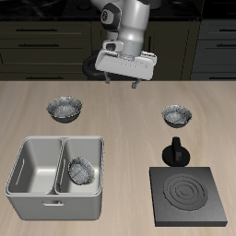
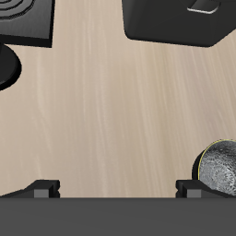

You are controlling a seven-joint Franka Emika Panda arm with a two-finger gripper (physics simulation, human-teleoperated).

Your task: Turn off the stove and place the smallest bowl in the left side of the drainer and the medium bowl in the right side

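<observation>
The stove (image 1: 191, 195) sits near the table's front edge, its coil rings dark, with its black knob (image 1: 175, 153) just behind it. The drainer (image 1: 32, 189) stands beside it. A small bowl (image 1: 81, 171), apparently the smallest, leans tilted in the drainer's compartment nearer the stove. The medium bowl (image 1: 176, 115) stands behind the knob. My gripper (image 1: 124, 83) is open and empty, hovering high over the table's back middle. The wrist view shows the fingertips (image 2: 46, 187) wide apart over bare table, plus a stove corner (image 2: 23, 23) and the knob (image 2: 5, 64).
The widest bowl (image 1: 65, 110) stands behind the drainer and also shows in the wrist view (image 2: 221, 171). A dark box shape (image 2: 175, 23) lies where the drainer would be. Dark cabinets run behind the table.
</observation>
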